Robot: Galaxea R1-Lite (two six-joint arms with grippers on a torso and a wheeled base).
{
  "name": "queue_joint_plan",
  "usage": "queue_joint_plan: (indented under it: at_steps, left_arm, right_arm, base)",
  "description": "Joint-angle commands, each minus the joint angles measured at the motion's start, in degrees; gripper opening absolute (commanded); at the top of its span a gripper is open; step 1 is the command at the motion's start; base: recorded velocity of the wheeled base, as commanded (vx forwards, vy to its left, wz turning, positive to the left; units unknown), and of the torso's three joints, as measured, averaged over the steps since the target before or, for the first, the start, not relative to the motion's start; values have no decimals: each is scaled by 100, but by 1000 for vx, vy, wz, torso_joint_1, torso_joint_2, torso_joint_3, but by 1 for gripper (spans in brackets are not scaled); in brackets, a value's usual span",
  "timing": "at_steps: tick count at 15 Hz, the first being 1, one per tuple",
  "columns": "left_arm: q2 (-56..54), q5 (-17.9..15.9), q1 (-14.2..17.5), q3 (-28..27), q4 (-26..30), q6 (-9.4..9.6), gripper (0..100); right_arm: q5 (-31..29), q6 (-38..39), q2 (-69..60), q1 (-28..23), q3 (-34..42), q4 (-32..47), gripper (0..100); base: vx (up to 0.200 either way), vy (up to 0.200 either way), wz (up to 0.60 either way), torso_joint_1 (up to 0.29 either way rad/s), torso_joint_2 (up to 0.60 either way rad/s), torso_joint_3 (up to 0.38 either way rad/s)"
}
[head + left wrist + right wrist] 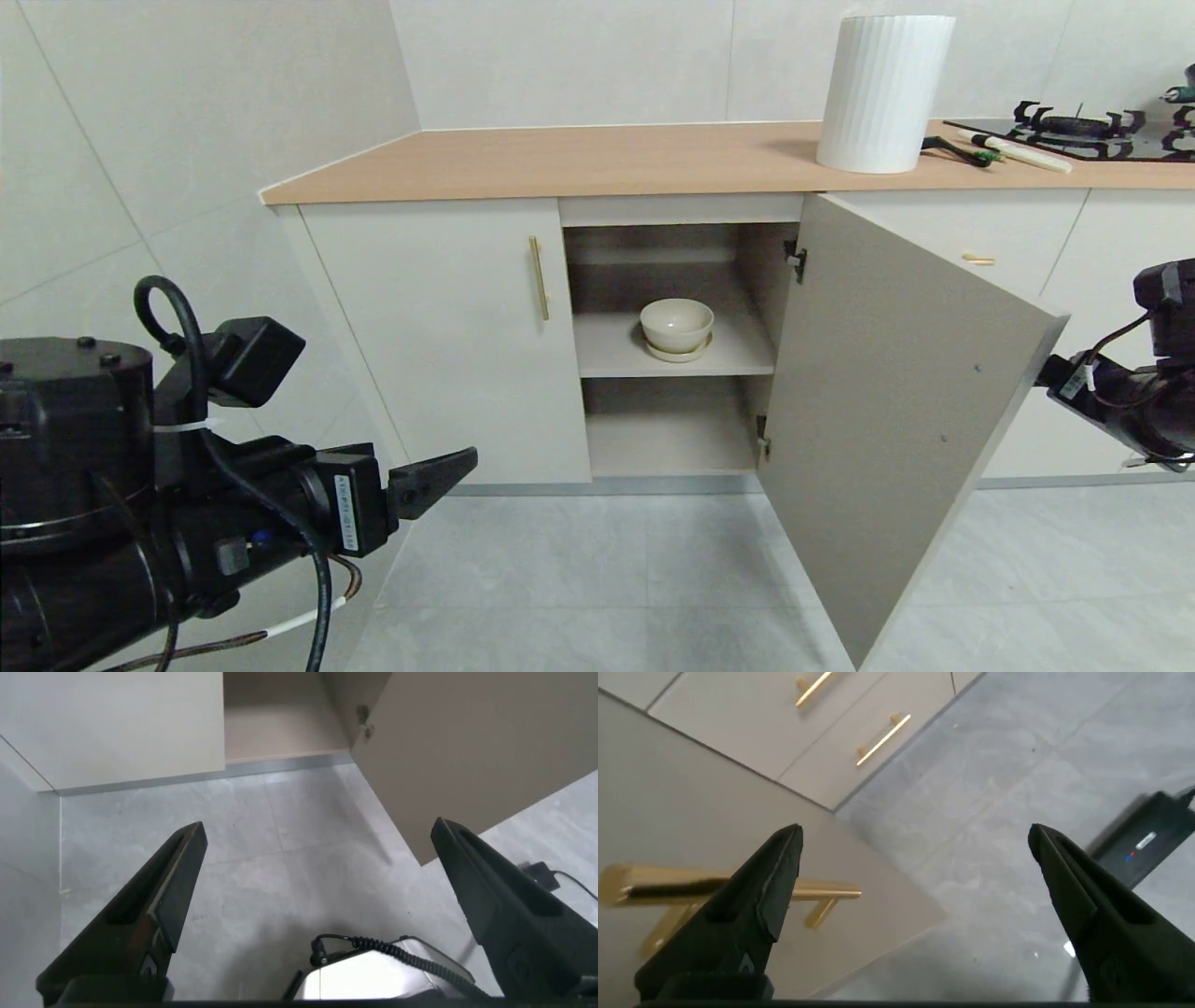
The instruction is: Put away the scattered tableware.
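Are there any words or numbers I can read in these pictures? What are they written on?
white sticker behind the left pincer: it has tiny print that is too small to read.
white tag on the right arm's cable: too small and blurred to read.
bowl, cabinet door, white ribbed container: no writing to be seen.

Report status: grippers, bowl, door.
Left gripper open, empty. Right gripper open by door handle. Bowl on upper shelf. Door wide open.
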Motion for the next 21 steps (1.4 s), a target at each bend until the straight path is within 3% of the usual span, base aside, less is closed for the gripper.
queue_joint_plan:
  at_steps: [1,11,14,16,21]
  left_arm:
    - [4,2,1,0,-4,-1,100]
    - [-23,2,1,0,-4,-10,100]
    - [-14,2,10,-9,-4,-10,100]
    - [-23,10,10,-17,-4,-10,100]
    - [-23,37,18,-26,-13,-10,100]
  right_arm:
    - [8,108,229,107,-12,-1,100]
    - [316,521,431,881,41,-1,100]
    - [852,451,457,1522,-47,-1,100]
    - [1063,178,818,1997,-390,34,100]
    - [1370,-94,1811,2428,-1445,25,100]
  base:
    - [0,0,0,0,0,0]
    - [0,0,0,0,0,0]
    - [0,0,0,0,0,0]
    - [0,0,0,0,0,0]
    - [0,0,0,0,0,0]
